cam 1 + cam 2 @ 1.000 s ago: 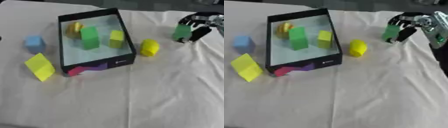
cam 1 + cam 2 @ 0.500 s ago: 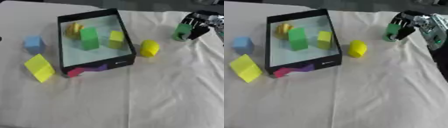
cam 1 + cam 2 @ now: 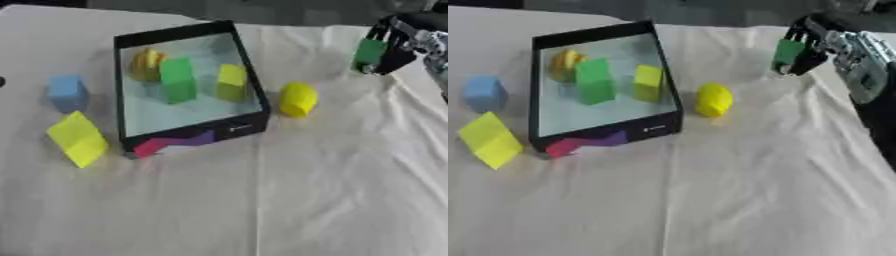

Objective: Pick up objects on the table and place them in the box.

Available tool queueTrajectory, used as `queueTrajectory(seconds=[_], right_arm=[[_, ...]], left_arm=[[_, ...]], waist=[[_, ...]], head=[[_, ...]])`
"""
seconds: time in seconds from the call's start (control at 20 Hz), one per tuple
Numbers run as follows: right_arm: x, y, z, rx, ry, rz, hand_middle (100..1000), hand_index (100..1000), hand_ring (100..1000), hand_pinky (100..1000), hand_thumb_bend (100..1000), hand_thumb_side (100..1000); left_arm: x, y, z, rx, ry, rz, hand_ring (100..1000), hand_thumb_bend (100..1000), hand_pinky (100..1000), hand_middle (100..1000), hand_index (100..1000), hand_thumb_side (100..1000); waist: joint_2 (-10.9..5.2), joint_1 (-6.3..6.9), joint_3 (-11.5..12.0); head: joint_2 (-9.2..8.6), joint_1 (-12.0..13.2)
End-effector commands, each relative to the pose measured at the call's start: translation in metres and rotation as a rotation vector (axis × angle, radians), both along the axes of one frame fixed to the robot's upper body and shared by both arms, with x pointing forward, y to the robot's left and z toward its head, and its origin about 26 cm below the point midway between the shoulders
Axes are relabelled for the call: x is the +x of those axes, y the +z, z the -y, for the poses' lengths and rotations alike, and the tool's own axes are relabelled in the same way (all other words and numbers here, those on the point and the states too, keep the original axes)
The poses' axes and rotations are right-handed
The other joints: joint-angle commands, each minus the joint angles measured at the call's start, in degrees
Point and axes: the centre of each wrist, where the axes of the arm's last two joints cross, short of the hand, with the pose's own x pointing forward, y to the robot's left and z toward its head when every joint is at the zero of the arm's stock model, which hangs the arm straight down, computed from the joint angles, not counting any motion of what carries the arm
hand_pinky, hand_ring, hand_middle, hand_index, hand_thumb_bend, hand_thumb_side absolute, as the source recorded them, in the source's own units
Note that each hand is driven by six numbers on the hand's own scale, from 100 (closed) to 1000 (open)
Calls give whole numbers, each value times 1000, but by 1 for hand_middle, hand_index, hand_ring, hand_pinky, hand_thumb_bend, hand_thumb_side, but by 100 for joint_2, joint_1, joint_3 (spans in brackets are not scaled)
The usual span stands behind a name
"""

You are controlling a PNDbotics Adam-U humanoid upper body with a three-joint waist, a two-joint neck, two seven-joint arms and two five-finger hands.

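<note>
The right hand has its fingers curled round a green block, held above the white cloth at the far right, well apart from the black box. Inside the box lie a green block, a yellow-green block and an orange-yellow piece. A yellow cylinder lies just right of the box; a blue cube and a yellow block sit to its left.

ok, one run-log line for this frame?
phase: carry | right hand: shut on green block, above table | left hand: not in view | box: three blocks inside | outside: yellow cylinder, blue cube, yellow block
</note>
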Motion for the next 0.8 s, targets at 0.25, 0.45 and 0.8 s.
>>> queueTrajectory(seconds=[0.25, 0.45, 0.8], right_arm=[[-22, 77, -38, -4, 189, 133, 418, 571, 507, 602, 403, 100], [-36, 107, -100, -15, 358, 162, 422, 573, 511, 607, 411, 100], [-54, 123, -197, -12, 591, 215, 417, 567, 506, 604, 388, 100]], left_arm=[[-4, 5, -10, 30, 32, 18, 783, 129, 736, 754, 797, 779], [-5, 6, -16, 14, 72, 32, 784, 136, 737, 753, 798, 766], [-8, -5, -27, -8, 129, 0, 783, 128, 736, 748, 798, 775]], waist=[[-253, -33, -156], [-351, -11, -258], [-441, 35, -244]], head=[[168, 69], [281, 39], [362, -167]])
